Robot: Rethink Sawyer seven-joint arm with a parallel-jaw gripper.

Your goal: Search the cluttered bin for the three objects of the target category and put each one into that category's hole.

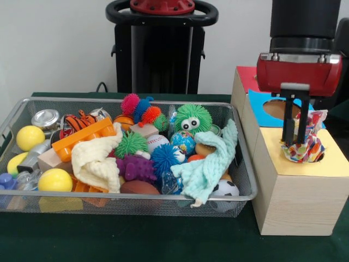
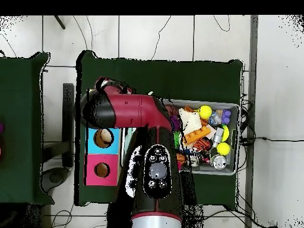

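My gripper (image 1: 295, 141) hangs over the pale wooden box with the yellow face (image 1: 334, 164) at the right. Its fingers stand close together, shut on a white cloth printed with coloured hearts and spots (image 1: 308, 146). The cloth is bunched on the hole, and a dark sliver of the hole (image 1: 322, 157) shows beside it. The wire-mesh bin (image 1: 109, 204) sits at the left, full of toys; no other heart-printed cloth shows in it. In the overhead view the arm (image 2: 127, 111) hides the gripper, the cloth and the yellow box; the bin (image 2: 233, 107) lies to its right.
A cream-yellow cloth (image 1: 98, 161) and a mint-green cloth (image 1: 210, 166) lie on the toys in the bin. The blue-faced box (image 1: 267, 109) (image 2: 104, 138) and the red-faced box (image 1: 245, 76) (image 2: 101, 170) stand behind the yellow one.
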